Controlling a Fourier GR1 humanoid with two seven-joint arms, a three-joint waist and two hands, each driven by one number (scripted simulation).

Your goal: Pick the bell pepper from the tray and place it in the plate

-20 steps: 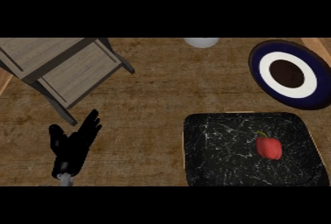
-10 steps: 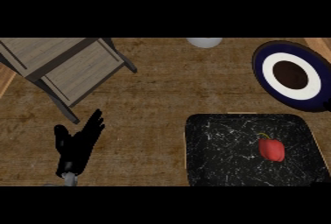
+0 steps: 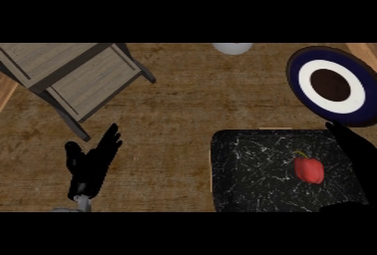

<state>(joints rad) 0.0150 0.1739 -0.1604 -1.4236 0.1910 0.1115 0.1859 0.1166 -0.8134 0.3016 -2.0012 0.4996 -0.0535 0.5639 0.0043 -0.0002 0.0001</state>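
Bell pepper point(image 3: 309, 170) lies on the dark tray point(image 3: 247, 164), in the tray's right half and not yet in the plate.

Left of the tray, well apart from it across bare desk point(image 3: 177, 124), the left hand point(image 3: 90, 164) rests released. Its fingers are straight and point away from the robot, and it holds nothing.

On the tray, the pepper lies on its side. Its long axis runs from the tray's far edge toward its near edge, slightly slanted, with the stem end on the far side.

Over the tray's right edge, just beside the pepper, is the right hand point(image 3: 357, 154) — a dark shape against the dark tray. I cannot tell whether it is released or clenched, but it does not appear to hold the pepper. Beyond the tray's far right corner sits the plate point(image 3: 303, 74).

As I judge it, the move belongs to the right hand, which is by far the nearer. The pepper lies just to its left, so the hand would close across the pepper's short width — then lift it and carry it past the tray's far right corner to the plate.
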